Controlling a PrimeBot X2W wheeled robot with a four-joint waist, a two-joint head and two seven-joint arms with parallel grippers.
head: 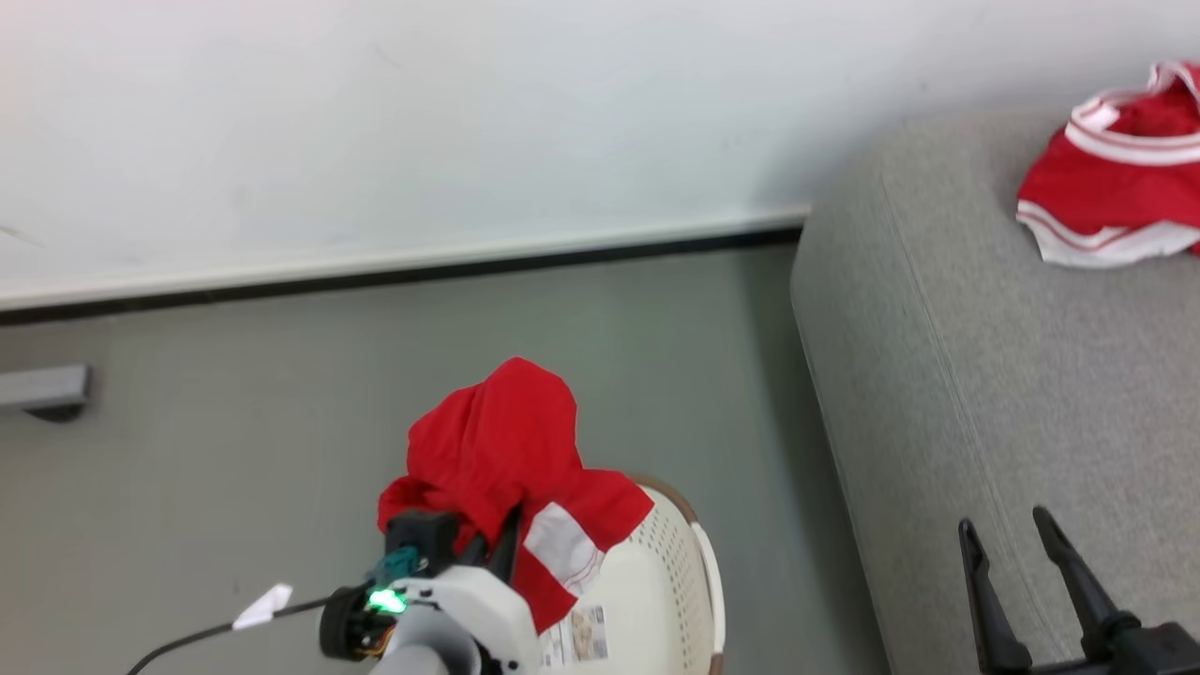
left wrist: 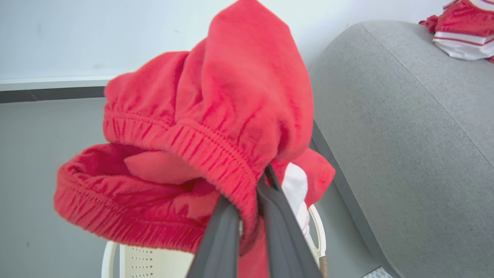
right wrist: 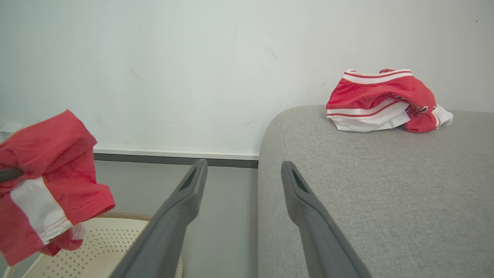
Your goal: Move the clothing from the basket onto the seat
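Note:
My left gripper (head: pixel 502 530) is shut on a red garment (head: pixel 511 459) with a white panel, lifted above the cream basket (head: pixel 670 586). In the left wrist view the dark fingers (left wrist: pixel 231 227) pinch the garment's elastic waistband (left wrist: pixel 200 146), and the cloth droops over them. A second red garment with white striped trim (head: pixel 1116 178) lies on the grey seat (head: pixel 984 375) at the far right; the same garment (right wrist: pixel 380 100) shows on the seat (right wrist: pixel 366 185) in the right wrist view. My right gripper (head: pixel 1017 534) stands open over the seat's near part with nothing between its fingers (right wrist: pixel 185 204).
Grey floor (head: pixel 281 394) stretches between basket and white wall (head: pixel 422 122) with a dark baseboard. A grey bracket (head: pixel 42 389) juts out at the left. A cable and white tag (head: pixel 262 607) hang by my left wrist. The seat's rounded edge stands close right of the basket.

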